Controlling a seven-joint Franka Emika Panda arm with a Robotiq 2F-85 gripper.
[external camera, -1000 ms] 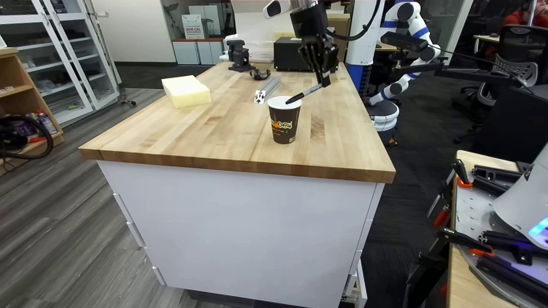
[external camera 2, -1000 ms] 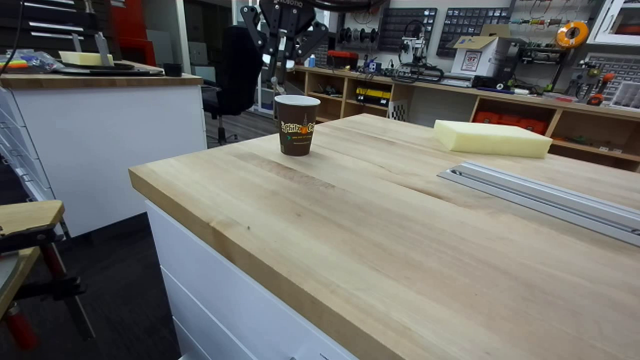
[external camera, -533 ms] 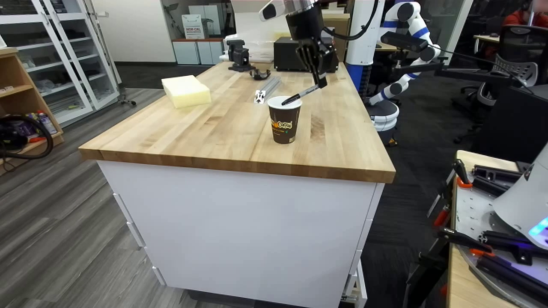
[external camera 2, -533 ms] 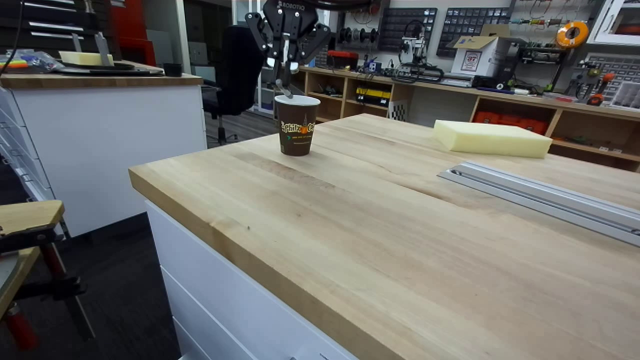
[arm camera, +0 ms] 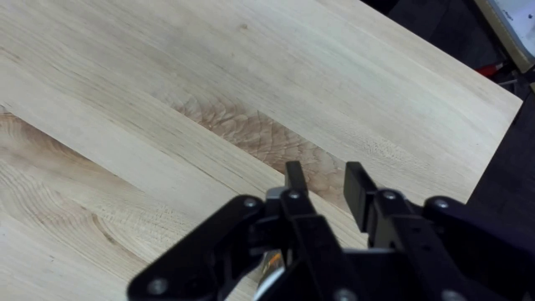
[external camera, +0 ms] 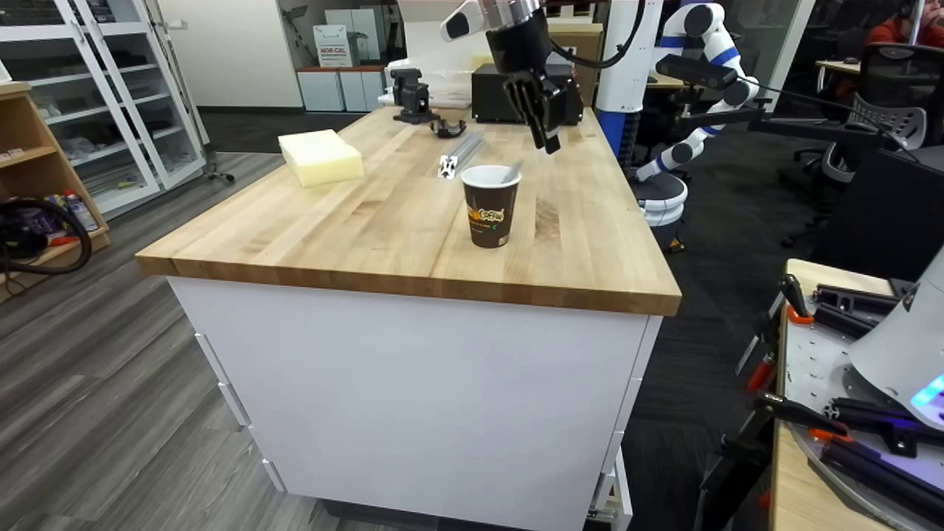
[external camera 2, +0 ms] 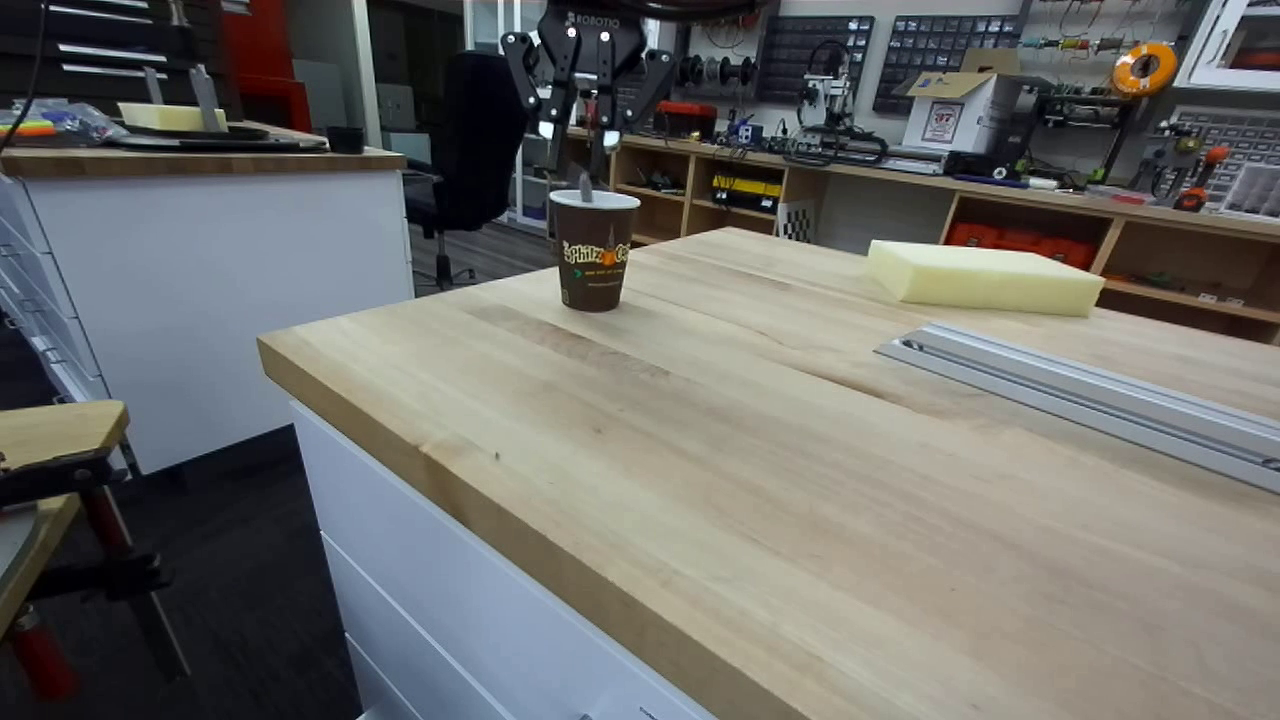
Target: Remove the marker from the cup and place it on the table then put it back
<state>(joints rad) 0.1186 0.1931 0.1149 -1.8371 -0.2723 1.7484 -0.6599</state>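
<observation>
The dark brown paper cup (external camera: 490,214) with a white rim stands upright on the wooden table (external camera: 354,243); it also shows in an exterior view (external camera 2: 592,260). The marker (external camera: 512,171) leans inside the cup; its light grey end sticks up above the rim, also in an exterior view (external camera 2: 586,187), and the rest is hidden by the cup wall. My gripper (external camera: 547,145) is open and empty, just above and behind the cup, apart from the marker. In the wrist view the open fingers (arm camera: 324,173) show bare tabletop between them, and a piece of the cup (arm camera: 271,267) shows below, mostly hidden by the gripper.
A pale yellow foam block (external camera: 321,158) lies near the table's edge. A silver aluminium rail (external camera: 462,153) lies behind the cup, also in an exterior view (external camera 2: 1090,395). A black vise (external camera: 413,96) and a black box (external camera: 505,94) stand at the far end.
The gripper moved the marker over the cup, then opened and let go. The marker dropped from a slant across the rim into the cup.
</observation>
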